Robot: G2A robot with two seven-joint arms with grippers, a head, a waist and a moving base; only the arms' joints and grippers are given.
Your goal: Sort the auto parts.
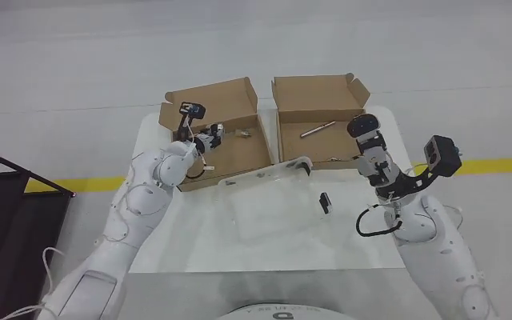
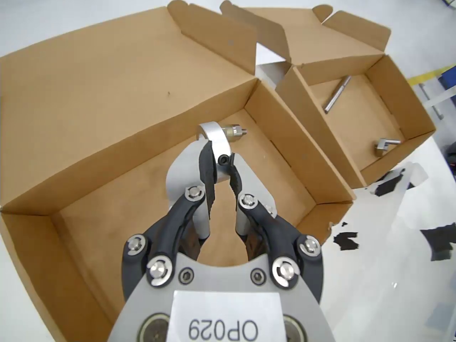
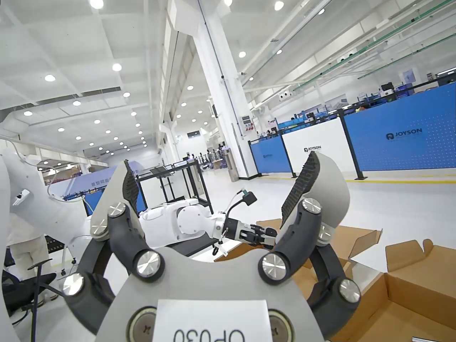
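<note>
Room: factory hall with a pale grey floor, a yellow floor line, and a high white ceiling with round lamps.
Surface: white table point(image 1: 264, 256) with 2 open cardboard boxes side by side at its far edge.
Left box point(image 2: 107, 90): holds 1 small metal fitting point(image 2: 233, 132), lying on the box floor near the far wall.
Right box point(image 2: 399, 83): holds 2 parts, well apart. A thin metal rod point(image 2: 336, 94) lies slantwise toward the back, and a short L-shaped metal piece point(image 2: 384, 144) lies by the near wall.
Clear tray point(image 1: 264, 204): on the table just in front of the boxes, with a small black part point(image 1: 324, 202) toward its right side.
Left gripper point(image 2: 219, 160): above the left box's floor, fingers closed tight on a silver ring clamp point(image 2: 213, 136). The clamp sticks out past the fingertips, near the fitting.
Right gripper point(image 3: 219, 165): raised near the right box and tilted up toward the hall, fingers spread wide with nothing between them.
</note>
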